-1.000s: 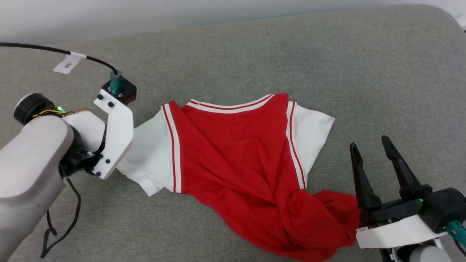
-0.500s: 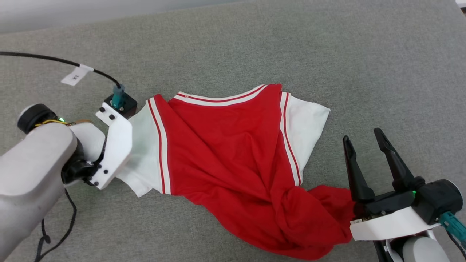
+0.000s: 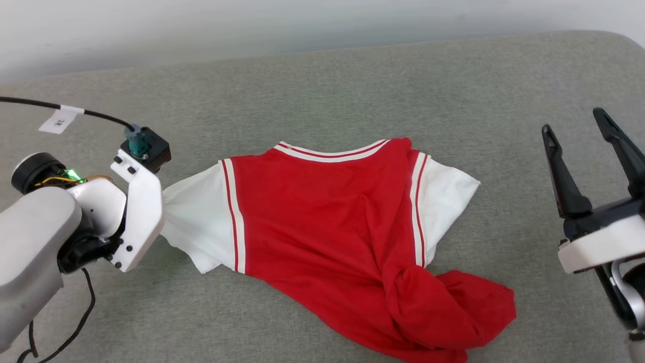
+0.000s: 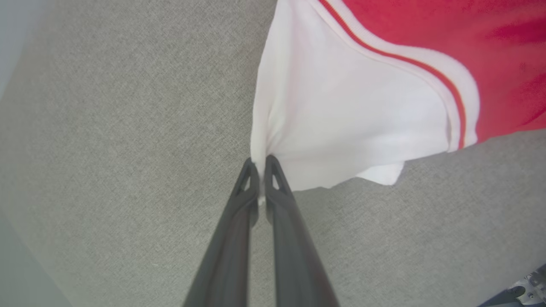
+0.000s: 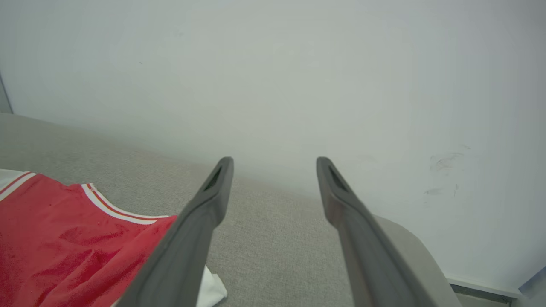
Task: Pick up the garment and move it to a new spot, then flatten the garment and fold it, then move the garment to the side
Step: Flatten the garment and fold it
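Note:
The garment (image 3: 322, 222), a red T-shirt with white sleeves and striped seams, lies rumpled on the grey cushion, its hem bunched at the lower right (image 3: 443, 312). In the left wrist view my left gripper (image 4: 259, 164) is shut on the edge of the white sleeve (image 4: 341, 119), which puckers at the fingertips. In the head view the left wrist bracket (image 3: 138, 212) covers those fingers at the sleeve's left end (image 3: 194, 227). My right gripper (image 3: 573, 121) stands open to the right of the garment, apart from it and holding nothing. The right wrist view shows its fingers (image 5: 275, 162) spread to the right of the collar (image 5: 115, 209).
A grey fabric surface (image 3: 327, 91) spreads under everything, with a pale wall (image 3: 252, 25) behind it. Its rounded corner (image 5: 409, 238) lies at the far right. A black cable with a white tag (image 3: 60, 118) runs to the left wrist.
My left gripper has shut on the white sleeve, which now stretches toward it. My right gripper has gone up and to the right, away from the red hem. The head camera has shifted.

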